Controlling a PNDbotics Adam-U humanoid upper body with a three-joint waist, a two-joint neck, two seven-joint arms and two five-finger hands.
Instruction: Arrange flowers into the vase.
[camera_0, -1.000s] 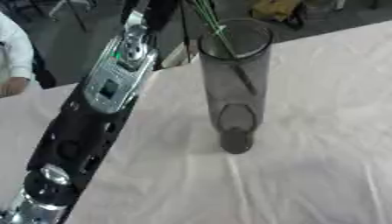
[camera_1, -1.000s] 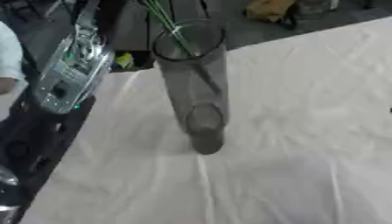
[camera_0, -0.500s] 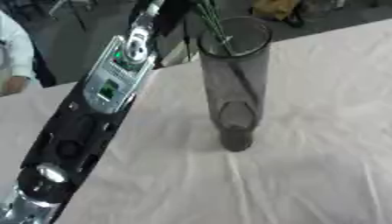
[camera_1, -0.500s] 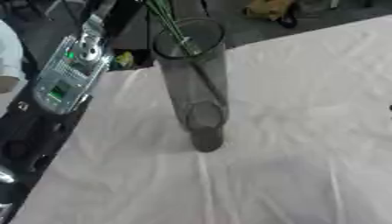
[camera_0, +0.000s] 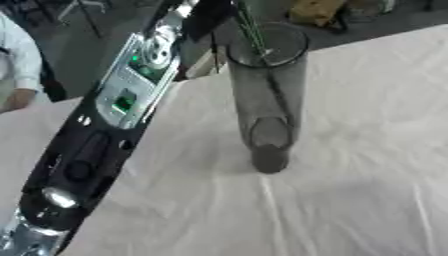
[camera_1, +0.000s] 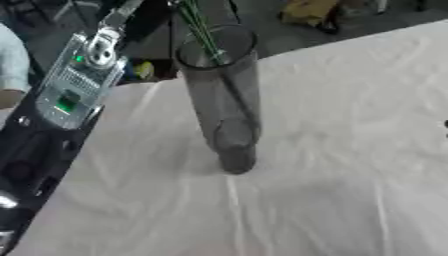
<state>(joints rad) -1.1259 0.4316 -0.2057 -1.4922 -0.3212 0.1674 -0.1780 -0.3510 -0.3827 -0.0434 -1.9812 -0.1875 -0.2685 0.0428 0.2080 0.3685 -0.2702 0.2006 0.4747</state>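
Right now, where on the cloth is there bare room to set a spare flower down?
The cloth is bare right of the vase, out to the view's right edge, and in front of it toward the near edge. It is crowded left of the vase: the left arm crosses there, leaving a narrow strip, and green stems enter the mouth.

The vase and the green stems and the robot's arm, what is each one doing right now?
Vase: standing upright on the white tablecloth, see-through and dark.
Green stems: poking down into the vase's open top; their flowers are out of view.
Left arm: stretched up past the vase's left side; its robot hand is at the view's top edge, by the stems.
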